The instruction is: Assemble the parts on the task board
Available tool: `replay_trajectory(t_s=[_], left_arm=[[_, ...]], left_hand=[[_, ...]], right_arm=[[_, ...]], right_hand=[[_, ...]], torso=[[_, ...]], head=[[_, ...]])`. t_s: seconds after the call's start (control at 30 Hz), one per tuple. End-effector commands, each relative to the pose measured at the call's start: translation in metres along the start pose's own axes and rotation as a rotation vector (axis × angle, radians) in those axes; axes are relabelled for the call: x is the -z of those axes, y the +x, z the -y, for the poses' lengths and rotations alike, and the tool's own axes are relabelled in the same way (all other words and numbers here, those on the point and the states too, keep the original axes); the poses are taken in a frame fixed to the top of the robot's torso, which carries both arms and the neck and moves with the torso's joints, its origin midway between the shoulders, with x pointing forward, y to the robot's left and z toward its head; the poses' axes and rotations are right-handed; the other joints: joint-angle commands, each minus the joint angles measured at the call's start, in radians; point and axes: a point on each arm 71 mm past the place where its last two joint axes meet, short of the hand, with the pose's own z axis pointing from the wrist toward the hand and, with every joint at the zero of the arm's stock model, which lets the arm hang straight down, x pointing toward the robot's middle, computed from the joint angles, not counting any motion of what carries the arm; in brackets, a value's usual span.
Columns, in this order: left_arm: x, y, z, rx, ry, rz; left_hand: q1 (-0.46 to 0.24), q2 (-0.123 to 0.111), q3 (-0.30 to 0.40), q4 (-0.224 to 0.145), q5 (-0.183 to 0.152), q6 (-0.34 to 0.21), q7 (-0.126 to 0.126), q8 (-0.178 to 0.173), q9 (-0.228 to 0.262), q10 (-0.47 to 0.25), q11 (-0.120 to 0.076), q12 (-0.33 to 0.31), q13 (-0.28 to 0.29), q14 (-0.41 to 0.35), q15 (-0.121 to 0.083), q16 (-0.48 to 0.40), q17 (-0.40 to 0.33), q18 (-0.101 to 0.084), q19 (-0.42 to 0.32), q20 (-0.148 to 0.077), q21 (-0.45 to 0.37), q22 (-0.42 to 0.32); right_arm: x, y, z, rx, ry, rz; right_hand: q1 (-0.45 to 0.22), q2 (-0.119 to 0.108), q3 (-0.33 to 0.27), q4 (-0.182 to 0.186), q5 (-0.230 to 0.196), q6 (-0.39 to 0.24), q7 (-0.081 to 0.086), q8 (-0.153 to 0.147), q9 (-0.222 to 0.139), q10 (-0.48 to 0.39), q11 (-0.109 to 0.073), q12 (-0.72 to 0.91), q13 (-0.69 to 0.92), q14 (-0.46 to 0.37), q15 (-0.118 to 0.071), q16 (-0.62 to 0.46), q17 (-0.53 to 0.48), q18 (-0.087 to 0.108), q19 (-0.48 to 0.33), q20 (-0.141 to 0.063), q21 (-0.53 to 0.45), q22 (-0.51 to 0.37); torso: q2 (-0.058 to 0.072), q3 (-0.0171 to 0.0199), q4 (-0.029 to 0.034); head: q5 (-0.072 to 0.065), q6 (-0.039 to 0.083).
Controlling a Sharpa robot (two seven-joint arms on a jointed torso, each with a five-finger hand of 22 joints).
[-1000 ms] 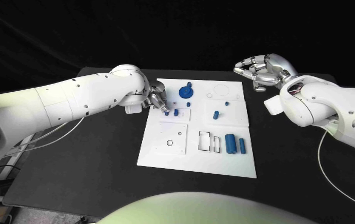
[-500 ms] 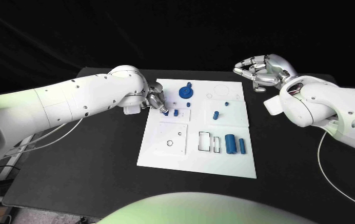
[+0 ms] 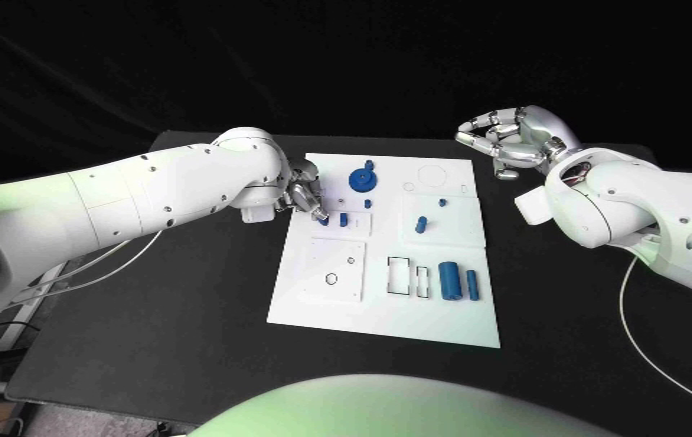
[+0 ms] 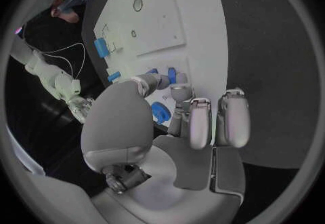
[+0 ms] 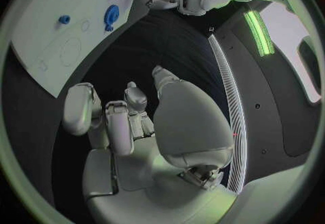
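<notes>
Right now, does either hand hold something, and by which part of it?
The right hand holds nothing; its fingers are curled in beside the task board. The left hand has its fingertips at a small blue part, but a hold cannot be told.

White task board (image 3: 378, 307) flat mid-table, blue parts (image 3: 451, 280) scattered on it

we see a matt white task board (image 3: 378, 297) bearing smooth blue plastic parts (image 3: 451, 280); at nine o'clock, a glossy white arm (image 3: 159, 192) with silvery metallic fingers (image 3: 307, 200).
</notes>
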Motion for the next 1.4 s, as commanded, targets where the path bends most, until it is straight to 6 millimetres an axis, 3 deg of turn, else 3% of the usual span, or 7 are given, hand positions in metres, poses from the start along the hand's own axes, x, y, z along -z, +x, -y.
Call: replay_trajectory(t_s=[0.03, 0.87, 1.4], left_arm=[[-0.0023, 0.0075, 0.0012, -0.006, -0.004, -0.036], [-0.0039, 0.0080, 0.0053, 0.020, 0.004, -0.041], [-0.0072, 0.0070, 0.0012, 0.019, -0.025, -0.059]], left_hand=[[0.001, 0.012, 0.189, -0.195, 0.007, 0.012, -0.004, 0.004, 0.002, 0.010, 0.001, 0.004, 0.001, 0.079, -0.008, 0.006, 0.149, -0.012, 0.005, -0.005, 0.003, 0.022], [-0.041, 0.038, 0.118, -0.164, 0.000, 0.019, -0.019, 0.017, 0.017, 0.043, -0.010, 0.024, 0.029, 0.086, -0.014, 0.019, 0.178, -0.015, 0.012, -0.011, 0.005, 0.033], [-0.092, 0.043, -0.045, -0.083, -0.023, 0.027, -0.034, 0.005, 0.010, 0.043, -0.020, 0.019, 0.035, 0.085, -0.022, 0.020, 0.179, -0.015, 0.014, -0.019, -0.002, 0.032]], right_arm=[[0.0000, 0.0014, -0.0008, -0.002, -0.010, -0.011], [0.0002, 0.0010, -0.0007, -0.002, -0.011, -0.009], [0.0005, 0.0003, -0.0005, -0.001, -0.011, -0.005]], right_hand=[[-0.010, 0.001, -0.005, 0.000, 0.006, -0.008, 0.002, 0.005, -0.001, -0.003, -0.001, 0.000, -0.001, 0.045, -0.004, -0.007, 0.067, 0.019, -0.006, -0.002, -0.004, 0.025], [-0.010, 0.001, -0.005, 0.000, 0.006, -0.008, 0.002, 0.005, -0.001, -0.003, -0.001, 0.000, -0.001, 0.045, -0.004, -0.007, 0.067, 0.019, -0.006, -0.002, -0.004, 0.025], [-0.011, 0.003, -0.007, 0.000, 0.007, -0.010, 0.002, 0.007, -0.003, -0.007, -0.002, -0.002, -0.006, 0.044, -0.004, -0.008, 0.064, 0.020, -0.007, -0.002, -0.007, 0.023]], torso=[[0.000, 0.0008, -0.0010], [0.000, 0.0001, 0.0007], [-0.001, -0.0001, 0.0001]], head=[[0.000, -0.002], [-0.003, -0.004], [-0.004, -0.004]])
